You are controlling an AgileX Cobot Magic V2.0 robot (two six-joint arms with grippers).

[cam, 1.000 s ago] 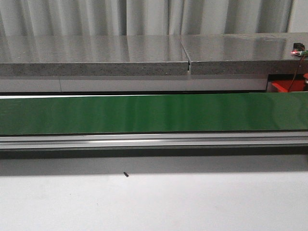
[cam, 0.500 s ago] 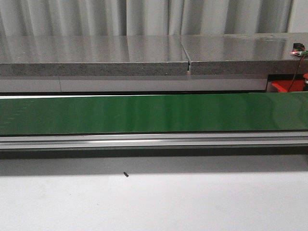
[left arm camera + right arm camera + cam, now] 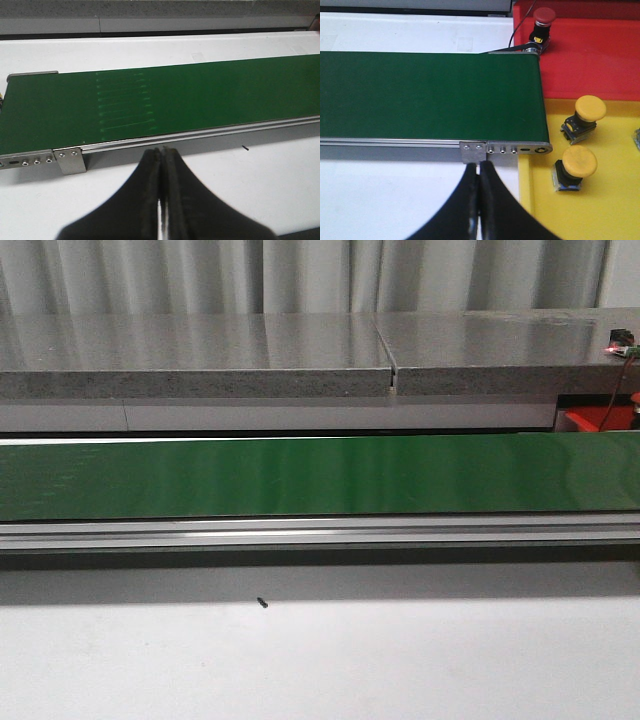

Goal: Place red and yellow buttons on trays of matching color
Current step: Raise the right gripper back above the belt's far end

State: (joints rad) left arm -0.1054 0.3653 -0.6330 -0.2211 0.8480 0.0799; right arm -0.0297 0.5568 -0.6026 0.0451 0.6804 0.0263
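In the right wrist view a red tray [image 3: 590, 65] holds a red button [image 3: 543, 17] beside the end of the green belt [image 3: 420, 95]. Next to it, a yellow tray [image 3: 615, 210] holds two yellow buttons [image 3: 590, 109] [image 3: 579, 161]. My right gripper [image 3: 479, 167] is shut and empty over the white table, close to the belt's end bracket and the yellow tray's rim. My left gripper [image 3: 163, 151] is shut and empty in front of the belt [image 3: 150, 105], which carries nothing. The front view shows only a corner of the red tray [image 3: 600, 418] and neither gripper.
The long green belt [image 3: 300, 475] crosses the white table [image 3: 320, 660] on an aluminium rail [image 3: 320, 532]. A grey counter [image 3: 300, 350] runs behind it, with a small circuit board [image 3: 622, 342] glowing red at its right end. A tiny dark speck [image 3: 262, 603] lies on the table.
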